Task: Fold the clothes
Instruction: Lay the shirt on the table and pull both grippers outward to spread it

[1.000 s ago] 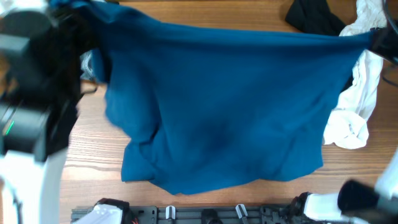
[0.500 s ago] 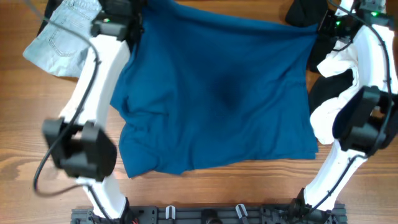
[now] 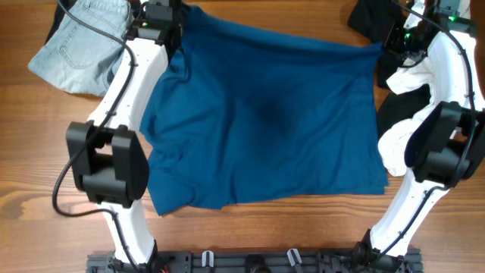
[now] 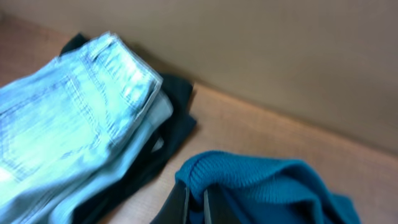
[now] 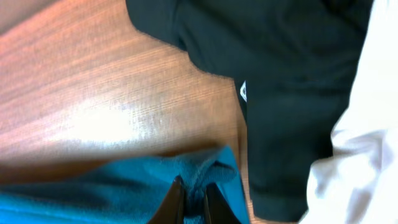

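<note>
- Hiding much of the white garment (image 3: 405, 76), the right arm crosses it just beside the shirt's (image 3: 265, 121) right edge; its black marks cannot be made out.
- Beyond the shirt's far right corner the black garment (image 3: 370, 19) is cut off by the top of the overhead view.
- Off the shirt's far left corner the jeans (image 3: 79, 42) also run out of that view; in the left wrist view a dark cloth (image 4: 168, 134) lies under them, mostly covered, and what it is cannot be told.
- Both wrist views are blurred; each shows only the gripper tips at its lower edge, with shirt cloth bunched about them.
- Left arm: it rises from the base rail (image 3: 250, 262) on the shirt's near side; its elbow stands outside the shirt's left edge; its forearm slants along that edge to the far left corner, where the left gripper (image 3: 161, 17) sits.
- Right arm: it rises from the same rail near the shirt's near right corner; its elbow stands outside the right edge, over the white garment; its forearm runs to the far right corner, where the right gripper (image 3: 394, 38) sits.
- The shirt lies spread on the table (image 3: 45, 152) between the two arms; its near left corner is rumpled and doubled over; its far edge runs fairly straight from one gripper to the other.
- Left jaws: pinched tight on a ribbed fold of the shirt's far left corner.
- Right jaws: pinched tight on the hem at the shirt's far right corner, with the black garment just beyond.
</note>
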You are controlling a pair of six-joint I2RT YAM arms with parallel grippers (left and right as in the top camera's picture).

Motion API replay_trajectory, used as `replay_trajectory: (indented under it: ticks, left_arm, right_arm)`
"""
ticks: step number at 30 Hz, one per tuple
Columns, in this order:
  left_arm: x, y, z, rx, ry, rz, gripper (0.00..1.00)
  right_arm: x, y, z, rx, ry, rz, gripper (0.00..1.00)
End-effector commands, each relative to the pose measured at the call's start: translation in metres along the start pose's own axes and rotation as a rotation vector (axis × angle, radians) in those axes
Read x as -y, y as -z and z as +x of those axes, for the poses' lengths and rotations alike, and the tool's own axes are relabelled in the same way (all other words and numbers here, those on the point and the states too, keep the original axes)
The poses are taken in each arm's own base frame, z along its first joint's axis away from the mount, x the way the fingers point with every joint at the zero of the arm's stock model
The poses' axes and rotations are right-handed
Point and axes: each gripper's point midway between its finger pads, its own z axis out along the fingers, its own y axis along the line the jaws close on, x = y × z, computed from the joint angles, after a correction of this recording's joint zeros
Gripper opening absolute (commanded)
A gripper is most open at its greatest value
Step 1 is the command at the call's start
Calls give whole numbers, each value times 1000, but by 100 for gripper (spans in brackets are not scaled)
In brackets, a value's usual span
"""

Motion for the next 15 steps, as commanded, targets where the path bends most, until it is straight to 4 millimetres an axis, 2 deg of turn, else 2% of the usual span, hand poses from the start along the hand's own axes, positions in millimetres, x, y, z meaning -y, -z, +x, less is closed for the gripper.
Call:
replay_trajectory:
  ticks: [1,4,6,10,15]
  left_arm:
    - [-13,54,-33,20,22,59,4]
    - [-18,73,-22,-50,-3,86,4]
    - [-19,82,-5,-132,-29,112,4]
    - [-27,86,40,-317,-90,104,4]
    - [-54,89,89,-507,-157,16,4]
  right_arm:
    - [-14,42,-4,33,35,-28,4]
    - [-12,49,10,-21,44,-18,4]
    - [-11,49,21,-64,42,-14,4]
    - [-6,48,40,-142,41,4,4]
    - [7,44,59,-212,45,62,4]
